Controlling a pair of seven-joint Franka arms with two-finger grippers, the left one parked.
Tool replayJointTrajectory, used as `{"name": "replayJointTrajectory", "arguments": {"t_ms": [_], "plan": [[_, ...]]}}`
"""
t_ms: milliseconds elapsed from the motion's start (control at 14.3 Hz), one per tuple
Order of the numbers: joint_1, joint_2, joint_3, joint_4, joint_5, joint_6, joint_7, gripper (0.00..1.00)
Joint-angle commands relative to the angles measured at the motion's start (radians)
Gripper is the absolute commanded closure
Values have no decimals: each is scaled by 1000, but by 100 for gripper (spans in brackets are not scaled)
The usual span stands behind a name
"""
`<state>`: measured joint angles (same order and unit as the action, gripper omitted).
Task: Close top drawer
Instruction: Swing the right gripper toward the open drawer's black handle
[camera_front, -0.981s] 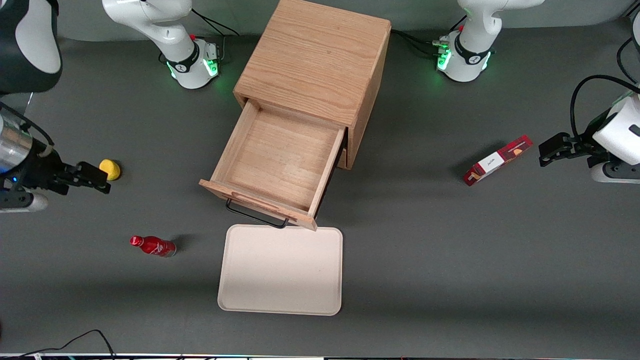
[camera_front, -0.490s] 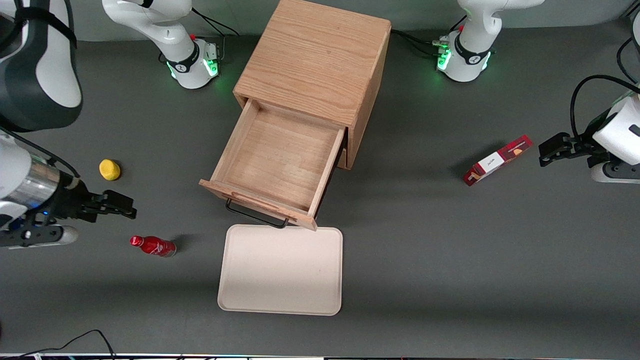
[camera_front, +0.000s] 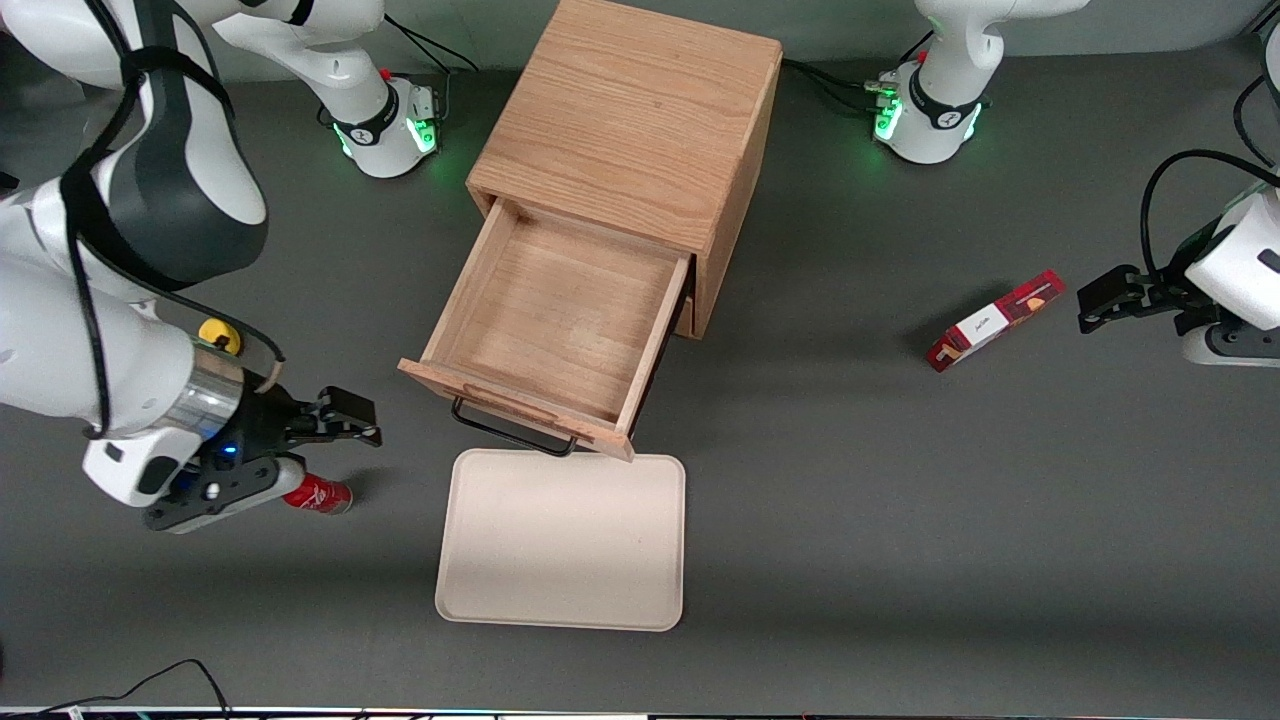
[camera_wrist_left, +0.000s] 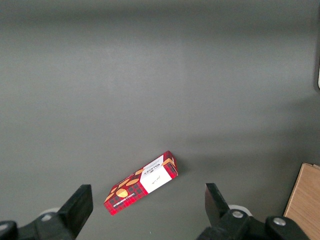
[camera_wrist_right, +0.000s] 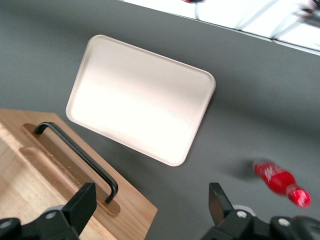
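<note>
The top drawer (camera_front: 555, 320) of the oak cabinet (camera_front: 630, 130) is pulled far out and is empty inside. Its black wire handle (camera_front: 512, 432) hangs on its front, just above the tray's edge. The handle (camera_wrist_right: 80, 157) and the drawer front (camera_wrist_right: 60, 190) also show in the right wrist view. My right gripper (camera_front: 350, 420) is open and empty, high over the table, beside the drawer front toward the working arm's end and a short way off from it. The lower drawer is hidden under the top one.
A beige tray (camera_front: 562, 540) lies in front of the drawer, nearer the front camera. A red bottle (camera_front: 318, 495) lies partly under my wrist; it also shows in the right wrist view (camera_wrist_right: 280, 181). A yellow object (camera_front: 218, 335) peeks past my arm. A red box (camera_front: 993, 320) lies toward the parked arm's end.
My right arm has swept in from the working arm's end toward the drawer front and nearer the front camera, past the yellow object to above the red bottle. The drawer has not moved.
</note>
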<state>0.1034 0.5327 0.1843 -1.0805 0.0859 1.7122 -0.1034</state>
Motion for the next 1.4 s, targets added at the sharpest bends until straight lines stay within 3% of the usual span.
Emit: {"name": "replayJointTrajectory", "arguments": {"t_ms": [0, 350, 1331], "plan": [[-13, 49, 44, 50, 15, 3, -160, 0], [-7, 102, 90, 36, 11, -5, -292, 0], [1, 191, 147, -44, 12, 20, -325, 0]]}}
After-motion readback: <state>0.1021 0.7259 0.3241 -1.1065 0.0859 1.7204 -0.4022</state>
